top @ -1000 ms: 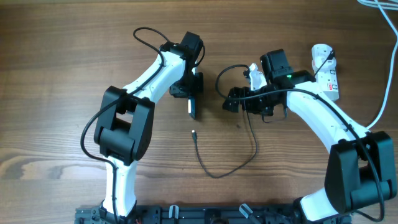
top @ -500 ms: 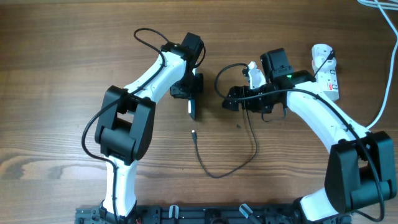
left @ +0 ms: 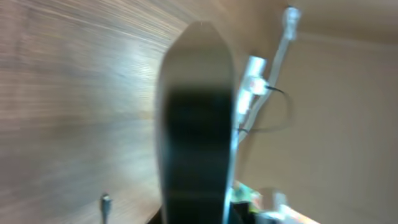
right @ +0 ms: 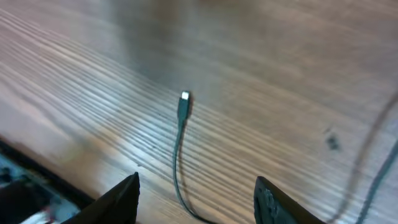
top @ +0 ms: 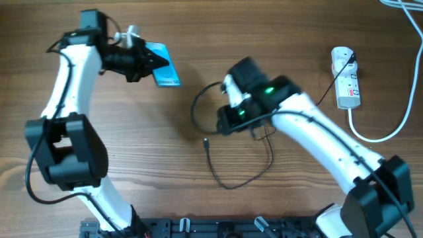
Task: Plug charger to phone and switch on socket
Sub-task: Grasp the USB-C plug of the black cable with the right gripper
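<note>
My left gripper (top: 149,61) is shut on the phone (top: 165,66), which hangs above the table at the upper left with its teal screen facing up. In the left wrist view the phone (left: 196,124) is a dark blurred slab filling the middle. The charger is a thin black cable (top: 261,168) looping on the wood, and its connector tip (top: 205,140) lies free at the centre. My right gripper (top: 223,123) hovers just right of that tip. In the right wrist view it is open (right: 198,190), with the cable running between the fingers untouched and the tip (right: 184,97) ahead. The socket (top: 346,84) lies at the far right.
A thick white cord (top: 390,129) curves from the socket off the right edge. A loop of black cable (top: 198,106) lies by the right wrist. The arm bases stand along the front edge (top: 218,228).
My left arm has carried the phone from the table's centre to the upper left. My right arm has moved left, from beside the socket to over the cable tip, and its jaws have narrowed.
</note>
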